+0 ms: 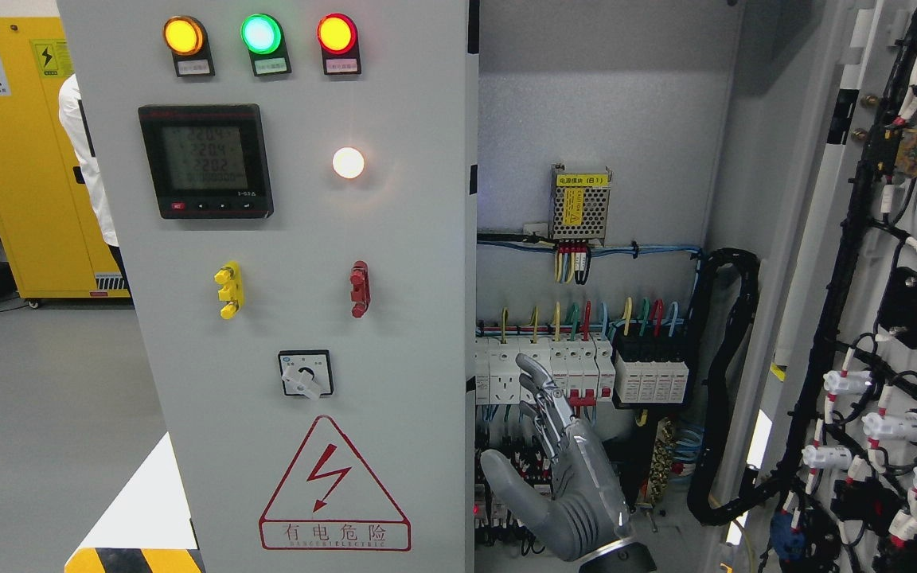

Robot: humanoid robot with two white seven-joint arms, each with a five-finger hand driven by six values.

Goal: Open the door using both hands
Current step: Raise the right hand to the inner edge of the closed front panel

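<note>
From the head camera, a hand point(566, 469) rises from the bottom edge, fingers apart and holding nothing, in front of the breakers point(578, 370) inside the cabinet. The right door point(864, 318) stands swung wide at the right, wiring exposed. The left door point(283, 302) is closed.

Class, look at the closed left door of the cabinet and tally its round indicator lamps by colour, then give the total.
Orange lamp: 1
Green lamp: 1
Red lamp: 1
White lamp: 1
Total: 4
</note>
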